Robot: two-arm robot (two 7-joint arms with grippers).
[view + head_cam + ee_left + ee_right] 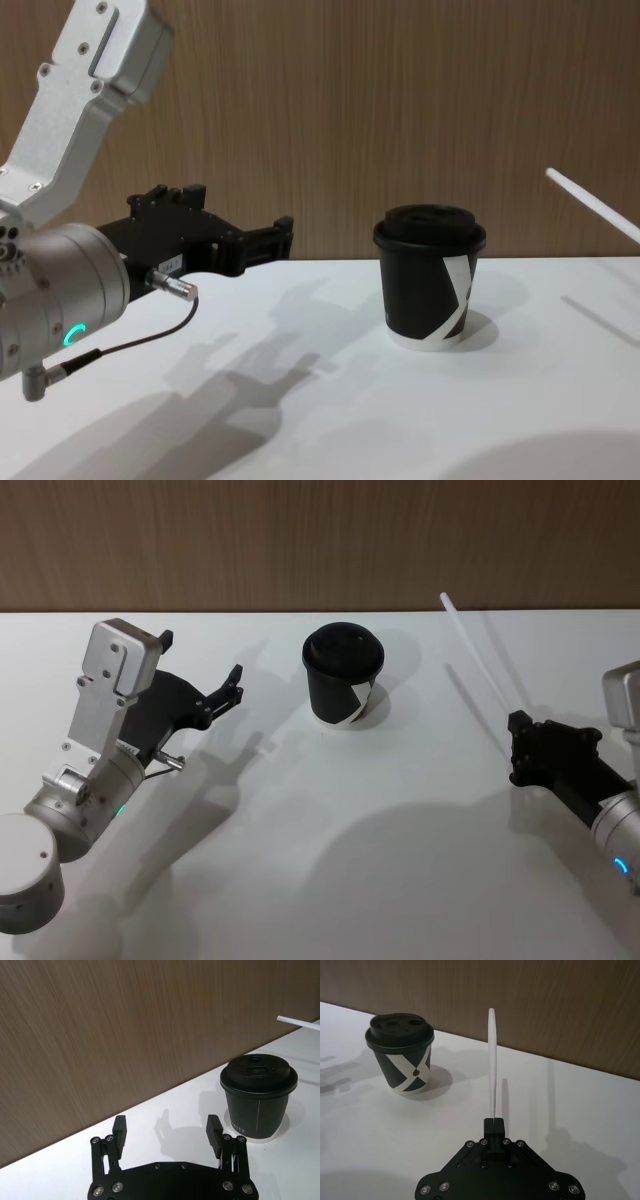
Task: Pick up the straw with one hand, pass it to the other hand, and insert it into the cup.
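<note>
Straw (480, 660) is pinched at its end by the right gripper (518, 723) for handover, while the left gripper (200, 658) is held wide beside the cup (343, 675) to receive it.

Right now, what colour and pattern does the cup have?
The cup is black with white crossing diagonal stripes, clearest in the right wrist view.

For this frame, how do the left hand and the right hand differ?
The left hand is open with nothing between its fingers; the right hand is shut on one end of the straw, which slants up and away from it. The left hand is to the left of the cup, the right hand to its right. Both are black, and both are apart from the cup.
</note>
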